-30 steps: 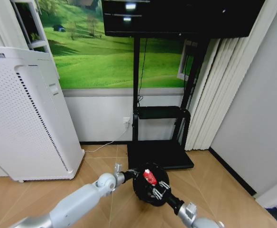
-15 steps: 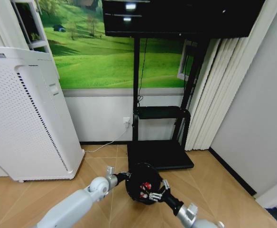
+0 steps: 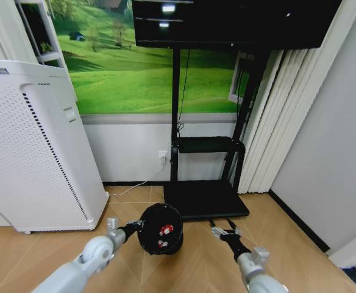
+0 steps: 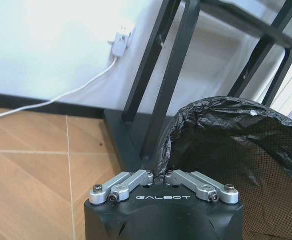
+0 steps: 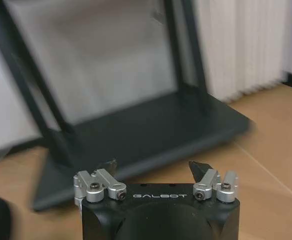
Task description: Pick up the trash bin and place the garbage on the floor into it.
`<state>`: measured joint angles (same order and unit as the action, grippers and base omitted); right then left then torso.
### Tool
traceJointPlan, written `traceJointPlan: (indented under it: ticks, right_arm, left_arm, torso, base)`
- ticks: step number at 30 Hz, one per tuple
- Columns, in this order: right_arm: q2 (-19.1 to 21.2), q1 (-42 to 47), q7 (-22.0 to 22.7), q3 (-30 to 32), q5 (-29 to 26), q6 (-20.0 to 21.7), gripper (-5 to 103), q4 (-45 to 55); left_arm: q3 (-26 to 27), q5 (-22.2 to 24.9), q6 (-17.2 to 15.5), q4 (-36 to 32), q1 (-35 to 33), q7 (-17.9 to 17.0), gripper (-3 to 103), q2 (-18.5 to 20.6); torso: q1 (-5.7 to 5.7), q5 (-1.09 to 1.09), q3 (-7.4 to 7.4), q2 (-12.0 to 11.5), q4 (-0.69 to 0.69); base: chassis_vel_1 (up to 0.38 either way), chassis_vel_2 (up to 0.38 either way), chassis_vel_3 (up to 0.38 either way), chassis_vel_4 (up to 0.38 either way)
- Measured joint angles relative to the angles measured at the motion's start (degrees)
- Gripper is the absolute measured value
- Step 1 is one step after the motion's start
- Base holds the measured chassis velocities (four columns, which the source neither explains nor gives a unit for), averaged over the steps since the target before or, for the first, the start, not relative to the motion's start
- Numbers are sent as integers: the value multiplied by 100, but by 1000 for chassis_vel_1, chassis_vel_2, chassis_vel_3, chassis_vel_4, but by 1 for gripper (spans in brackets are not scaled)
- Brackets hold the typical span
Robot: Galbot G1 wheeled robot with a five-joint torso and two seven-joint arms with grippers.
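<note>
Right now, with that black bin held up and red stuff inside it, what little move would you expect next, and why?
Probably keeping the trash bin up off the floor. The left pincer is shut on its rim, red garbage already lies inside, and the right pincer is open and empty, apart from the bin. I see no litter on the floor nearby.

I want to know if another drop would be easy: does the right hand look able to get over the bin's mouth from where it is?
Probably yes. The right hand is open beside the bin, with bare floor between them and the mouth open.
</note>
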<state>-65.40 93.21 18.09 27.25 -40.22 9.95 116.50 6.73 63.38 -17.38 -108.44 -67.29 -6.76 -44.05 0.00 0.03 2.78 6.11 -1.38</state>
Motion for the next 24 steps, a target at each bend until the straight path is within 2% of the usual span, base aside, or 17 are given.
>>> traceJointPlan:
  ticks: [2, 3, 5, 8, 10, 11, 16, 24]
  right_arm:
    - [-91, -39, 303, 41, -76, 108, 82, -284]
    - [-179, -84, 497, 81, -49, 153, 84, -547]
    - [-225, -167, 652, 112, 5, 227, 86, -803]
    - [-224, -288, 749, 185, 79, 362, 91, -1324]
    - [-251, -470, 892, 400, 241, 364, 93, -2161]
    - [-271, -356, 892, 630, 251, 307, 94, -2405]
    - [-370, -39, 772, 969, 383, 72, 94, -2662]
    - [-510, 253, 662, 1159, 430, -161, 95, -2887]
  left_arm:
    - [49, 8, 18, -53, -5, 7, 4, 16]
    - [110, 7, 33, -93, -22, 11, 4, 15]
    - [218, 1, 59, -146, -108, 12, 4, -13]
    - [390, -42, 87, -244, -325, 17, 4, -77]
    - [768, -127, 106, -448, -758, 25, 4, -116]
    - [999, -136, 118, -490, -943, 28, 4, -110]
    - [1197, -123, 133, -512, -1070, 33, 4, -103]
    - [1187, -136, 182, -508, -1107, 19, 4, -74]
  torso:
    - [0, -3, 0, 0, -2]
    - [0, -3, 0, 0, -7]
    - [0, 0, 0, 0, -8]
    - [0, -5, 0, 0, -6]
    - [0, -2, 0, 0, -3]
    - [0, -1, 0, 0, -2]
    - [0, -2, 0, 0, -6]
    - [0, -5, 0, 0, -5]
  base:
    - [0, 0, 0, 0]
    - [0, 0, 0, 0]
    - [0, 0, 0, 0]
    - [0, 0, 0, 0]
    - [0, 0, 0, 0]
    - [0, 0, 0, 0]
    - [0, 0, 0, 0]
    - [0, 0, 0, 0]
